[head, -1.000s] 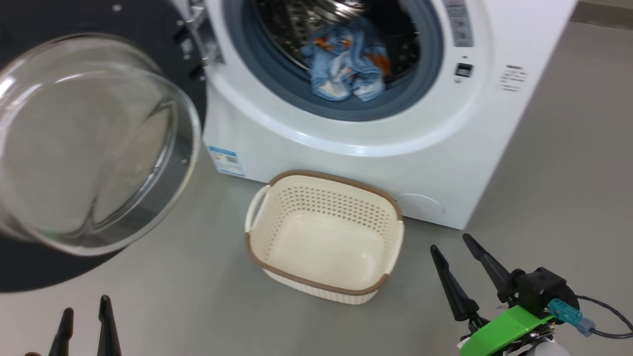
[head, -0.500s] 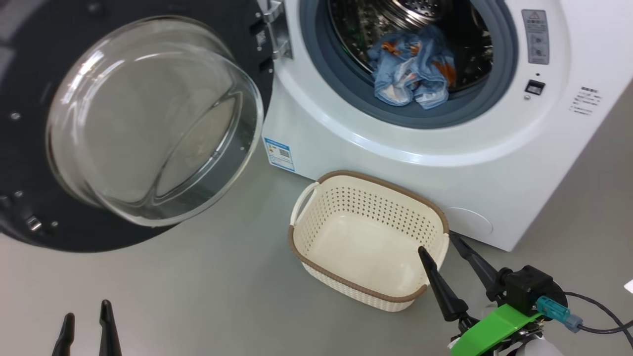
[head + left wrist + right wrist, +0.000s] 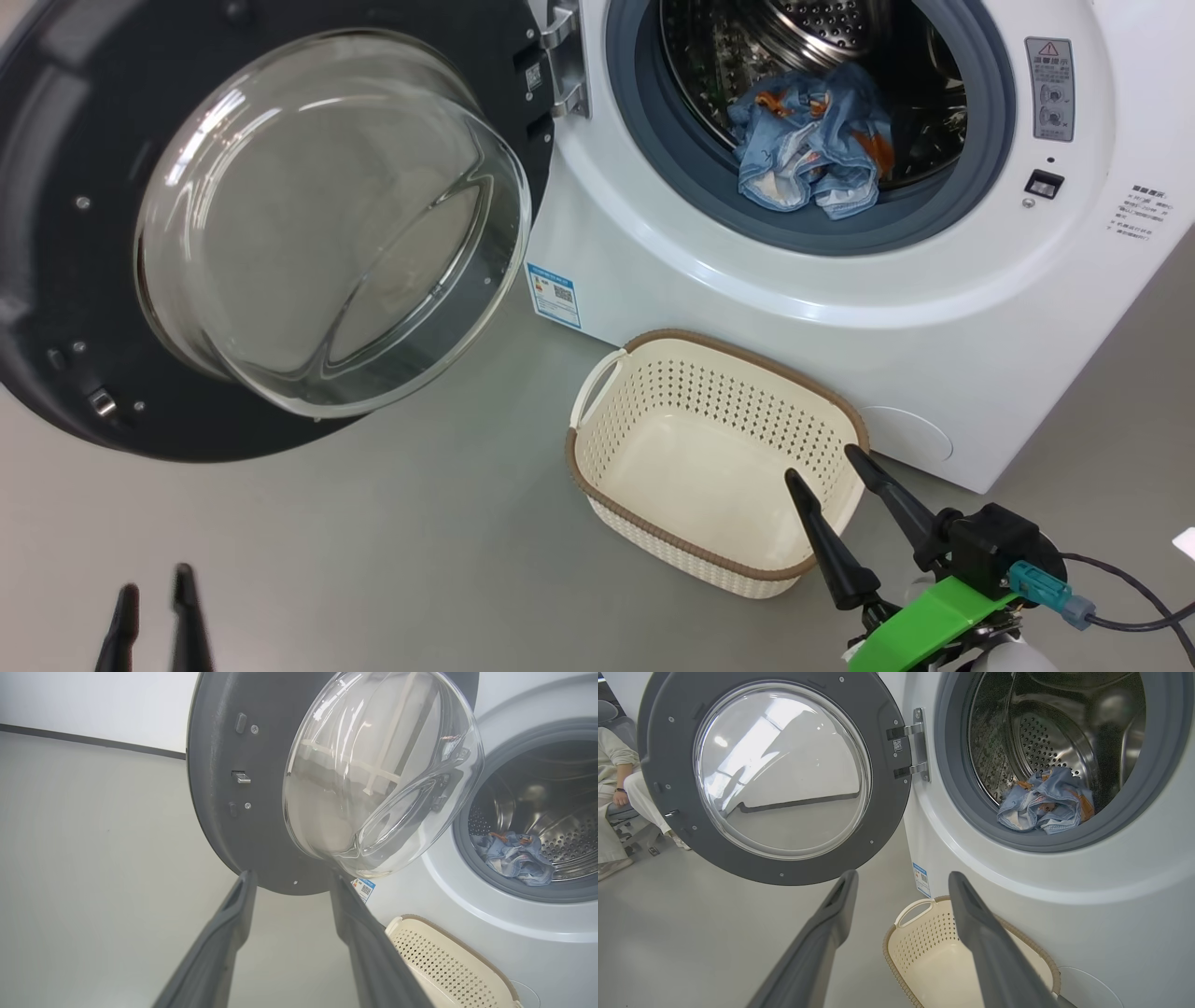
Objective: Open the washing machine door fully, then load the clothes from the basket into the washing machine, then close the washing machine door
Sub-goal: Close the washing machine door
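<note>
Hanging wide open left of the washing machine [image 3: 747,308], the washing machine door [image 3: 775,774] looked heavy, rigid and slick across its glass bowl [image 3: 327,233], best pushed at the black rim [image 3: 47,280] by the left end effector [image 3: 154,621] or right end effector [image 3: 822,464], both spread open and empty.

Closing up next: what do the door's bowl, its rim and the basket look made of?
The door bowl looks like clear glass: glossy, floor visible through it. The door rim, likely dark matte plastic, dotted with screws. The basket, cream moulded plastic, perforated, brown woven-look edge.
</note>
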You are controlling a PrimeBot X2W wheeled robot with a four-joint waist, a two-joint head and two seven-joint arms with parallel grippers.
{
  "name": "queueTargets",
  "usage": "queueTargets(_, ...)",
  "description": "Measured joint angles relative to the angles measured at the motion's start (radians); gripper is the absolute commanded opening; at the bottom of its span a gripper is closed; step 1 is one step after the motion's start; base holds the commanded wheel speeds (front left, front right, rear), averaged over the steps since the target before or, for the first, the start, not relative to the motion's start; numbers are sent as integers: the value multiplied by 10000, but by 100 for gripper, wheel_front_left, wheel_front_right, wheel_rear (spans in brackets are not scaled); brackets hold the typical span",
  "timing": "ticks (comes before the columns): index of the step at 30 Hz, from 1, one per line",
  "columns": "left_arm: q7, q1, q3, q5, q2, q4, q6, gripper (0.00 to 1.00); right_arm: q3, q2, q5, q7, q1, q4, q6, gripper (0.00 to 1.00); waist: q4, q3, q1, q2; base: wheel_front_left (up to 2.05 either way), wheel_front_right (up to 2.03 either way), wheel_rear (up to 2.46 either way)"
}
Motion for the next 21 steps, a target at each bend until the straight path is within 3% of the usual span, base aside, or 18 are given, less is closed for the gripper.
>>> queueTargets(2, 0, -2, 86, -42, -6, -178, 0, 19, -4, 10, 2, 0, 3, -4, 0, 100, 5, 26, 0, 0, 0, 0, 0)
queueTargets(3, 0, -6, 146, -125, 2, -286, 0, 0, -10, 19, 2, 0, 6, -4, 0, 100, 3, 49, 0, 1, 0, 0, 0)
queueTargets(6, 0, -66, 364, -407, 146, -825, 0, 0, -46, 61, 0, 0, 8, -17, 0, 100, -28, 155, 0, 1, 0, 0, 0)
queueTargets(9, 0, -426, 719, -848, 679, -1450, 0, 0, -104, 107, 2, 0, 8, -25, 0, 100, -109, 305, 0, 0, 0, 0, 0)
queueTargets(16, -10, -1947, 1701, -2686, 2786, -1985, 0, 0, -236, 142, -15, 0, -3, -35, 0, 100, -404, 656, 0, 0, 0, 0, 0)
queueTargets(21, -12, -3082, 1787, -4684, 4489, -863, 0, 0, -234, 173, -19, 0, -7, -33, 0, 100, -609, 819, 0, 0, 0, 0, 0)
